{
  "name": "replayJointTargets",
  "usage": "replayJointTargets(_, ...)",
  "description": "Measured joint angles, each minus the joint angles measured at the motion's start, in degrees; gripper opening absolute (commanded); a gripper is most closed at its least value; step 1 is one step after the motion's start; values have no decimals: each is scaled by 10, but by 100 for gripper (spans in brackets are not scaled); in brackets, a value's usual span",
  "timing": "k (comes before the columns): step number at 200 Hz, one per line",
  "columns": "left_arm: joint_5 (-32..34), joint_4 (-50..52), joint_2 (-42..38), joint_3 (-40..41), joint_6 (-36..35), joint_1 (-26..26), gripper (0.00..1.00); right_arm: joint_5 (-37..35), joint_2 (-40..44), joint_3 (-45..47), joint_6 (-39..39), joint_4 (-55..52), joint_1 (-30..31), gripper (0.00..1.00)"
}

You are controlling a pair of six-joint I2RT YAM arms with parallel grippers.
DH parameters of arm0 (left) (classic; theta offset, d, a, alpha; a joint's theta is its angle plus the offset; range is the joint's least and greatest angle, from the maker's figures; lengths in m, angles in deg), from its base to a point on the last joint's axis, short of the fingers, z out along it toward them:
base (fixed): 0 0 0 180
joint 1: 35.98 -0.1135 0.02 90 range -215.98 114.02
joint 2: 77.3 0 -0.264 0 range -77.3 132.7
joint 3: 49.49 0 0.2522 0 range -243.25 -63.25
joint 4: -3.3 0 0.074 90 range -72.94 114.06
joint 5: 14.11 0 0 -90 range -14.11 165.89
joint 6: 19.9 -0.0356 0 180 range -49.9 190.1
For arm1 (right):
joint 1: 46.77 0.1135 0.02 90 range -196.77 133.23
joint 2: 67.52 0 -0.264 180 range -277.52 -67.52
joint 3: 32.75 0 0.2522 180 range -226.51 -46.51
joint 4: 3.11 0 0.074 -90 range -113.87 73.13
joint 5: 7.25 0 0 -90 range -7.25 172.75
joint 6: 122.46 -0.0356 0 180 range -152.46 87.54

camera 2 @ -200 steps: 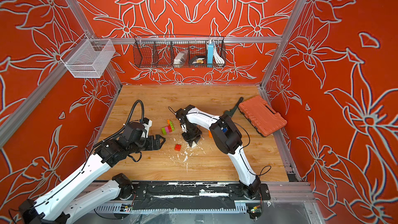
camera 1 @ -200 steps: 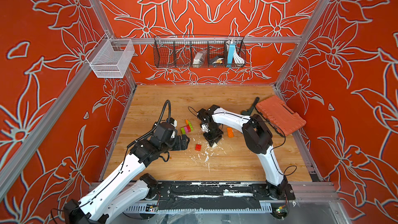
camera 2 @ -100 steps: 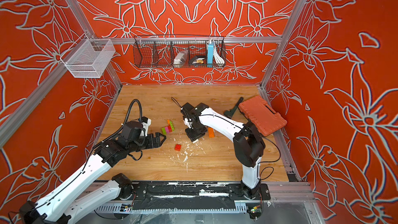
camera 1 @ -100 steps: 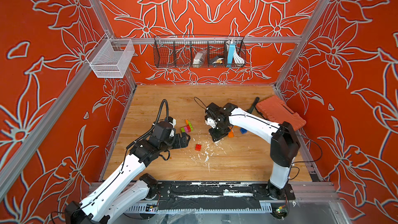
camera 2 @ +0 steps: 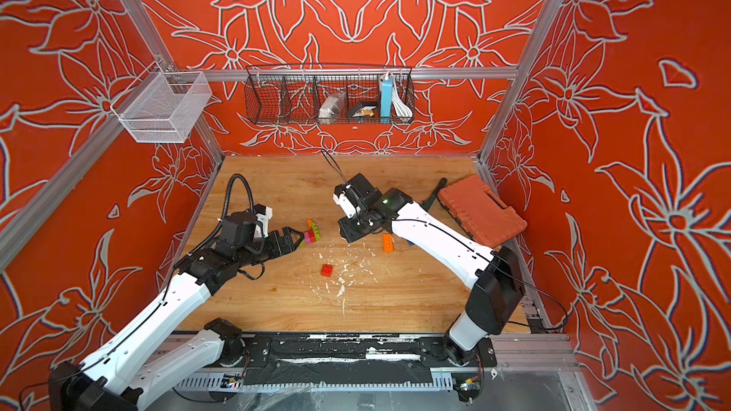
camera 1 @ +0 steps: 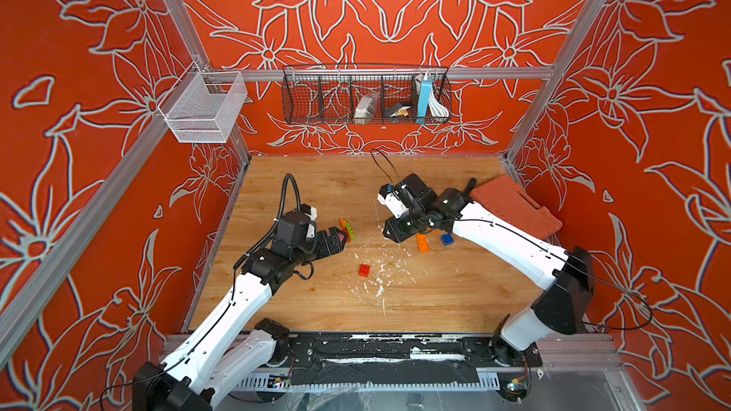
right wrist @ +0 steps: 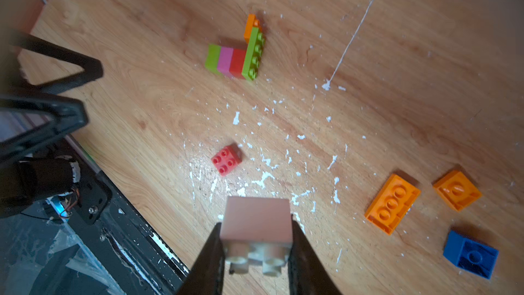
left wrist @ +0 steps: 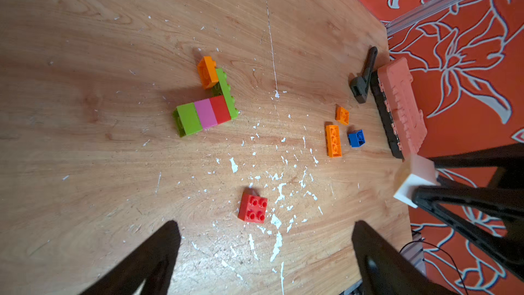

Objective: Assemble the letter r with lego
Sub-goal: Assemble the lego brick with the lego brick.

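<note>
Grips a white brick [right wrist: 258,217] in the right gripper [right wrist: 256,231] above the counter [right wrist: 397,52], left gripper [left wrist: 265,227] wide open, empty, near joined bricks [left wrist: 205,113]

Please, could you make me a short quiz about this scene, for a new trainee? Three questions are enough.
1. True or false: the left gripper is shut.
2. The brick in the right gripper is: A white, B blue, C red.
3. How many loose orange bricks lie near the blue brick?
Key: 1 false; 2 A; 3 two.
</note>
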Motion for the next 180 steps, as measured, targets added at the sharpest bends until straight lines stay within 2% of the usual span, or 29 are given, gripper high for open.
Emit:
replayJointTargets(31, -33, -18, 20, 0, 4, -41, 95, 22, 32, 24, 4, 79, 3, 0)
replayJointTargets(63, -74, -31, 29, 0, 7, -91, 95, 13, 22, 18, 55, 111, 29, 0)
replayJointTargets(116, -179, -52, 40, 1, 22, -204, 94, 3, -119, -101, 121, -8, 57, 0)
replayJointTargets(180, -275, -62, 31, 14, 38, -307, 93, -52, -283, -197, 134, -166, 93, 0)
